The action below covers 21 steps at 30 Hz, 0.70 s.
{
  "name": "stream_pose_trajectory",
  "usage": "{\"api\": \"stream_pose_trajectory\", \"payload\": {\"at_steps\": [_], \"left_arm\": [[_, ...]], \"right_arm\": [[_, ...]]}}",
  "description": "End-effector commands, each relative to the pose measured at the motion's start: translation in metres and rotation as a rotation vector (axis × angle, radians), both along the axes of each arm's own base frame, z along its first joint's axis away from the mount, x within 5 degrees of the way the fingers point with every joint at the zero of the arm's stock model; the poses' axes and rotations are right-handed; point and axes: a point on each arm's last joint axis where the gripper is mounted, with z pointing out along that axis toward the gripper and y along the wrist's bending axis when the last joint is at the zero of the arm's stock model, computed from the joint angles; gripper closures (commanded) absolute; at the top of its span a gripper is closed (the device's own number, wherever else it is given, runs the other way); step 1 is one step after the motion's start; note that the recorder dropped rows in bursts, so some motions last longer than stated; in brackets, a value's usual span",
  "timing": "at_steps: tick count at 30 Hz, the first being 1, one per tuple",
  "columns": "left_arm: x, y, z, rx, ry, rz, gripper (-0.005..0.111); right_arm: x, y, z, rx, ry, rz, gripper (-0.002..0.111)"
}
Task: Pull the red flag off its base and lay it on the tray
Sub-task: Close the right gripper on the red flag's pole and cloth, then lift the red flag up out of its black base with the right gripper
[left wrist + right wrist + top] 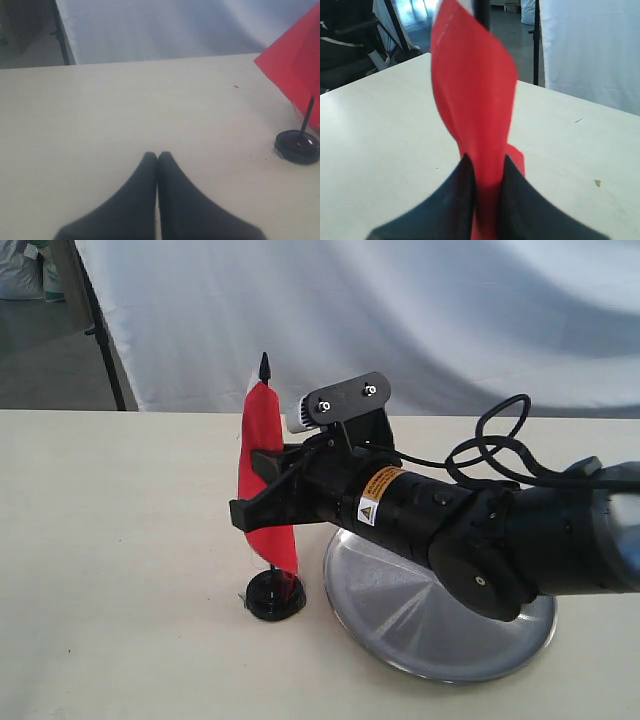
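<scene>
The red flag [262, 425] stands in its base [275, 595] on the bench [120, 540], just left of the tray [420, 640]. Your right jaws pinch its limp cloth; left jaws clenched, empty. Cloth likely slips: take the stiff stick.

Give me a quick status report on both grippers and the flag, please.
Right gripper shut on red flag, mid-cloth. Left gripper shut, empty. Stick still in base, tray alongside. No obstruction seen.

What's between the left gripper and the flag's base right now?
Only bare table, as the left wrist view shows: nothing sits between the left gripper and the base.
</scene>
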Motion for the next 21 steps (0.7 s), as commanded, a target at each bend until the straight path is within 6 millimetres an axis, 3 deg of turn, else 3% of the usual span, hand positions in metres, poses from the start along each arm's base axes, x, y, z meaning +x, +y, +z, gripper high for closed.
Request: {"api": "stream_pose_trajectory", "payload": {"at_steps": [1,7,14,17,21], "left_arm": [[0.000,0.000,-0.001,-0.013,-0.001,0.005,0.107],[0.000,0.000,-0.001,-0.013,-0.001,0.005,0.107],[0.000,0.000,-0.001,-0.010,-0.001,0.005,0.107],[0.000,0.000,-0.001,-0.010,-0.001,0.005,0.107],[0.000,0.000,-0.001,-0.010,-0.001,0.005,0.107]], "right_arm": [[0.001,0.002,-0.002,0.007,-0.013,0.000,0.109],[0.001,0.002,0.007,0.061,-0.054,0.005,0.109],[-0.010,-0.009,0.061,0.196,-0.183,0.011,0.109],[-0.015,-0.016,0.076,0.167,-0.212,0.004,0.109],[-0.013,-0.026,0.075,0.034,-0.228,-0.064,0.109]]}}
